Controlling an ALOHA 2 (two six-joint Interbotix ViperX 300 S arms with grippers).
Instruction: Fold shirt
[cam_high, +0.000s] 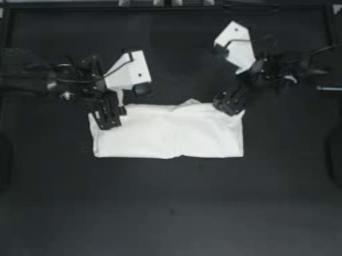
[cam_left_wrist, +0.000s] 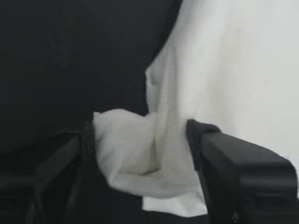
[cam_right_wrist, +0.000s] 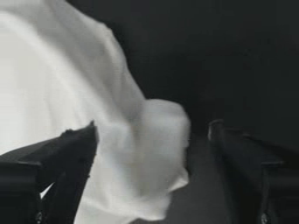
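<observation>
Dim, even light falls on a dark surface (cam_high: 167, 210) that swallows detail, while the white shirt (cam_high: 167, 132) near centre burns out almost featureless, its folds barely registering. Faint soft shadow pools along its 6 o'clock edge. Corners darken at 8 and 4 o'clock. In both wrist views the cloth glows soft and blurred, and each claw's near jaws lie out of focus.

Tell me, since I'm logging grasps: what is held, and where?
Nothing is clamped: open left gripper and right gripper each straddle a far corner of the shirt.
</observation>
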